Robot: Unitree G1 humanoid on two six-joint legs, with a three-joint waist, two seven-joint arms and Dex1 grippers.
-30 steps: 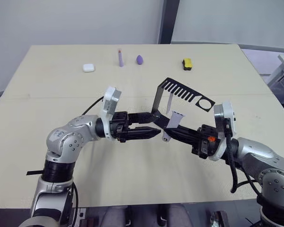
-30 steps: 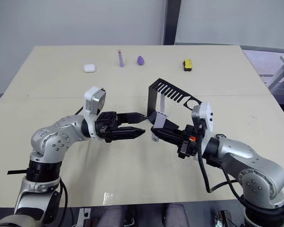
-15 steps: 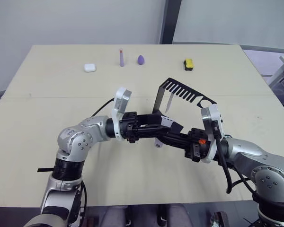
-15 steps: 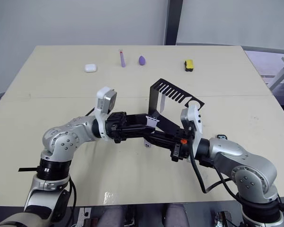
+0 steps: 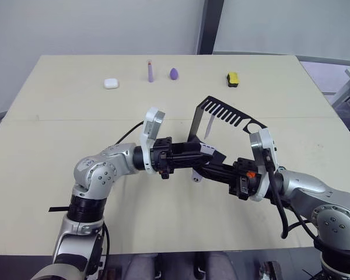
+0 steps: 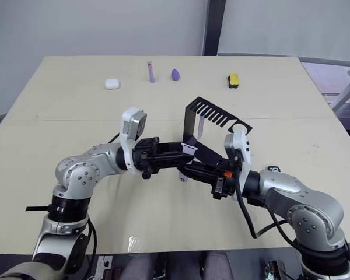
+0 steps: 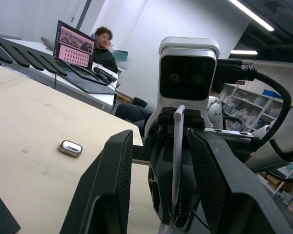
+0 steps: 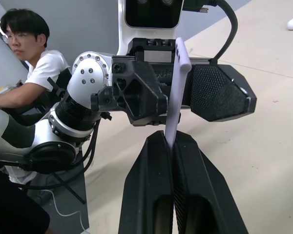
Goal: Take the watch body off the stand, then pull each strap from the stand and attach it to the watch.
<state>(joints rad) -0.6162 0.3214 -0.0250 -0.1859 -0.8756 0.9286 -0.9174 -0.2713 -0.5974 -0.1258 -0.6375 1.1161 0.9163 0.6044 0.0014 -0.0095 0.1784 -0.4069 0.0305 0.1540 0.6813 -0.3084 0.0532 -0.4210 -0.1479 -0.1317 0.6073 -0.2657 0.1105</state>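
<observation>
Nearest the robot, the two grippers meet tip to tip above the middle of the table (image 5: 41,175). The right gripper (image 8: 170,146) has its two black fingers pressed together on a strap (image 8: 175,95), a thin, pale lavender-white band that rises from between the fingertips, with its free end rounded. The strap stands up into the mouth of the left gripper (image 7: 158,146), whose fingers are spread, one on each side of the band without clearly touching it. In the left wrist view the same strap shows edge-on as a slim pale strip running up the gap between the two dark fingers, with the right wrist's camera housing straight behind it.

Just beyond the meeting point stands the stand (image 5: 224,116), a thin black sheet-metal bracket with an upright, a comb-slotted top arm and a ring hole at its far right end. Another pale strap (image 5: 209,126) hangs from one of the slots under the arm. A small pale piece (image 5: 195,177) hangs just below the grippers; I cannot tell what it is.

In the left wrist view the watch body (image 7: 71,147) lies flat on the table, well apart from both grippers, a small rounded case seen from the side.

Along the far edge of the table sit a white case (image 5: 110,83), a purple stick (image 5: 150,70), a purple egg shape (image 5: 174,73) and a yellow-and-black block (image 5: 232,78), and people sit off to the sides of the table.
</observation>
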